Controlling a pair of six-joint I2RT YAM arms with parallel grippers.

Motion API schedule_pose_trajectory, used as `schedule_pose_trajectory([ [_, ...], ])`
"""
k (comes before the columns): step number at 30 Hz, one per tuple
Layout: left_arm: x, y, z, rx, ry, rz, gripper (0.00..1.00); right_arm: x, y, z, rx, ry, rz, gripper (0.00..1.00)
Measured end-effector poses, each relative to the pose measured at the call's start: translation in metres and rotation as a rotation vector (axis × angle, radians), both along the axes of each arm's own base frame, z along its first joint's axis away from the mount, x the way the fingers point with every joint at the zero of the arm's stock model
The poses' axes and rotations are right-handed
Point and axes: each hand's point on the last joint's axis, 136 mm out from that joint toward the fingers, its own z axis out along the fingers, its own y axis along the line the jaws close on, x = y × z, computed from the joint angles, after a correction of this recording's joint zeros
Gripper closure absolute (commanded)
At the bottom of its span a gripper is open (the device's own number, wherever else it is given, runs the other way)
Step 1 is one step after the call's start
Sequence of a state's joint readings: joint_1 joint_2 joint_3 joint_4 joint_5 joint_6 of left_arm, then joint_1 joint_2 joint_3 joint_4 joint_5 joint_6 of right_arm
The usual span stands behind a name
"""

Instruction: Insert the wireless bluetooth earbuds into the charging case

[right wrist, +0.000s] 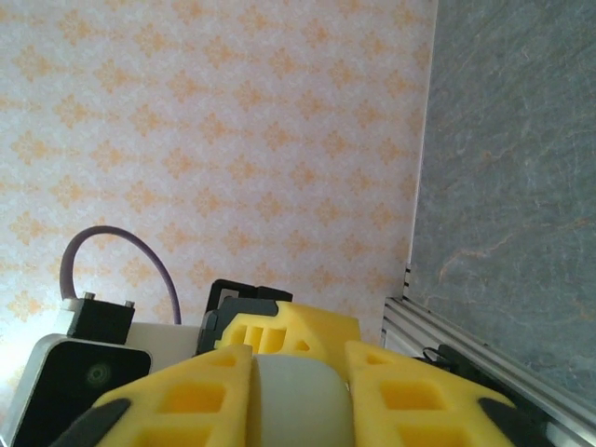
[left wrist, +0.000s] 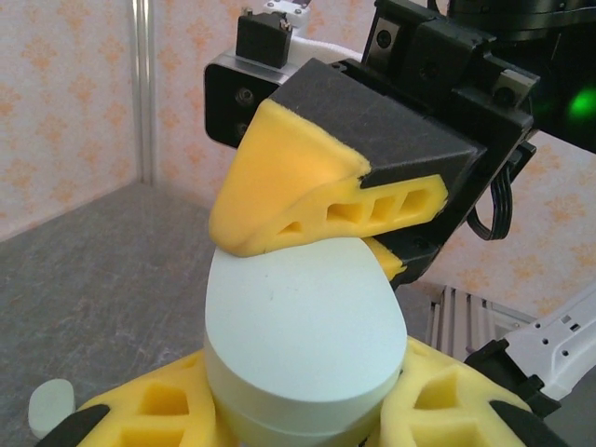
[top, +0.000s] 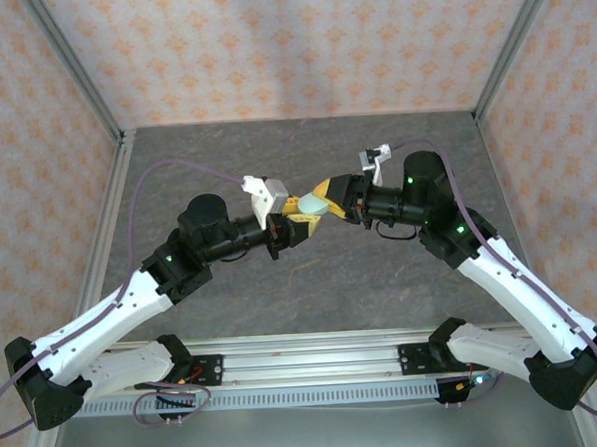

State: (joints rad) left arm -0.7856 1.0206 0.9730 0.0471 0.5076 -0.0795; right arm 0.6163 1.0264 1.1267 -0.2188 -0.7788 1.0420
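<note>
Charging case (top: 312, 206) clamped by left hand (top: 300, 221) and right hand (top: 325, 197), arms angled inward.

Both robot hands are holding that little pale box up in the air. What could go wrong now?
The charging case is pinched between the left gripper and right gripper, above the table. If they pull unevenly, it might slip out and fall. Its smooth rounded shell likely offers little grip.

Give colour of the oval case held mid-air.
Pale mint, no pattern, on the charging case; left wrist view shows it best.
</note>
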Motion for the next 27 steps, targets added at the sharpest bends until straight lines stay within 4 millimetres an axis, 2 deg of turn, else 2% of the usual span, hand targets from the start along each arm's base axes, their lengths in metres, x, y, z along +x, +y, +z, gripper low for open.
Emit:
schedule_pose_trajectory([
  [2,0.002,0.002,-0.002,0.007,0.003,0.017,0.71,0.002,0.001,-0.002,0.005,0.009,-0.003,0.82],
  [4,0.004,0.004,-0.005,0.019,0.009,0.033,0.64,0.005,0.003,-0.005,0.01,0.019,-0.005,0.83],
  [10,0.011,0.014,-0.018,0.084,0.014,0.101,0.3,0.017,0.014,-0.024,-0.001,0.065,-0.008,0.85],
  [16,0.017,0.031,-0.038,0.16,0.034,0.194,0.0,0.045,0.021,-0.058,-0.053,0.122,-0.058,0.86],
  [22,0.022,0.059,-0.057,0.256,0.039,0.314,0.0,0.088,0.017,-0.122,-0.175,0.167,-0.139,0.86],
  [24,0.023,0.068,-0.063,0.283,0.036,0.352,0.0,0.099,0.011,-0.15,-0.228,0.172,-0.166,0.86],
  [27,0.025,0.077,-0.077,0.325,0.044,0.393,0.0,0.112,-0.006,-0.207,-0.302,0.221,-0.217,0.87],
])
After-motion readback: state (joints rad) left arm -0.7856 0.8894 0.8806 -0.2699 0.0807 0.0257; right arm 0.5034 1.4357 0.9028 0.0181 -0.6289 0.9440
